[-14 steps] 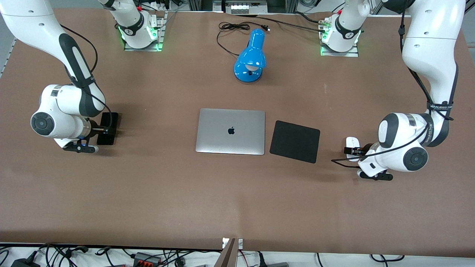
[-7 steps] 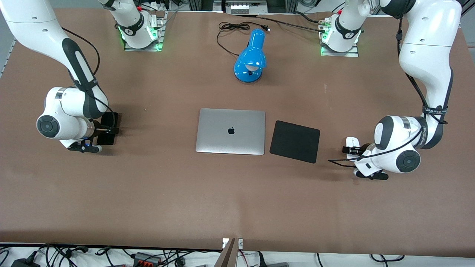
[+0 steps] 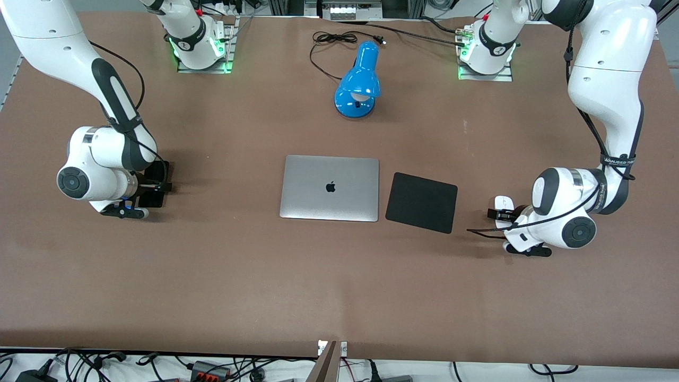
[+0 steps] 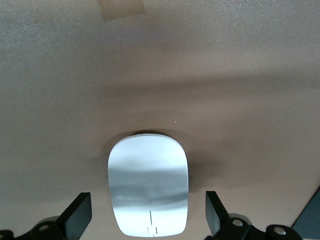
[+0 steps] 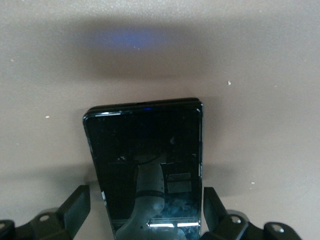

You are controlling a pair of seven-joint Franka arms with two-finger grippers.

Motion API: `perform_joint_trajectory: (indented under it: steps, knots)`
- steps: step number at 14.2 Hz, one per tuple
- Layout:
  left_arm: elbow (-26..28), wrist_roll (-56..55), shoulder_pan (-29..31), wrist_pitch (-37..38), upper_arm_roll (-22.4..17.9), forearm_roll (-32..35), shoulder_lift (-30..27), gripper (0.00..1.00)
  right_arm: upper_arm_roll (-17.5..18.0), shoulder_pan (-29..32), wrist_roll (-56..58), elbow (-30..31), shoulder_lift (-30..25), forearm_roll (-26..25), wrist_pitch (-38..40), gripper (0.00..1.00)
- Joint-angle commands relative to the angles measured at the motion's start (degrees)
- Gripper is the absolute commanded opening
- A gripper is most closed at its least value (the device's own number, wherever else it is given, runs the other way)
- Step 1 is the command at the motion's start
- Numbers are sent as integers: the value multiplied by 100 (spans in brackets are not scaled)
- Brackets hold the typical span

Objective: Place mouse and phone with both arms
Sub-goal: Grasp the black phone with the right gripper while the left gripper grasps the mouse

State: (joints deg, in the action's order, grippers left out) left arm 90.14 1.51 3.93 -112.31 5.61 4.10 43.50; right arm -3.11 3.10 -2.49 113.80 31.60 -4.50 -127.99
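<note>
Brown table (image 3: 265, 276), silver laptop (image 3: 329, 188) with a black logo, matte black square pad (image 3: 421, 202) beside the laptop, glossy blue lamp (image 3: 359, 82), white mouse (image 4: 148, 191) with a thin dark centre line, glossy black phone (image 5: 147, 160), white arms banded in black.

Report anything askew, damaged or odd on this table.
Little stands out. The black pad lies slightly rotated against the squarely set laptop. The mouse and phone lie flat and intact, each between the open fingers of the left gripper and right gripper.
</note>
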Motion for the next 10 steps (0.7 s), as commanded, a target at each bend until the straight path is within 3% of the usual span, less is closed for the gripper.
perform_joint_trajectory:
  steps: [1, 4, 7, 8, 10]
  knots:
    - [-58, 95, 3, 16, 19, 91, 44, 100, 38, 76, 29, -51, 100, -60, -129, 100]
    - [-58, 95, -6, 16, 19, 91, 44, 86, 38, 94, 118, -51, 118, -52, -147, 98]
    - [-58, 95, 3, 16, 19, 91, 44, 75, 38, 120, 118, -51, 101, -51, -104, 49]
    - [-58, 95, 3, 16, 19, 91, 35, 72, 38, 111, 118, -51, 92, -51, -86, 37]
    - [-58, 95, -6, 34, 19, 91, 27, 68, 47, 111, 126, -51, 74, -51, -68, 29]
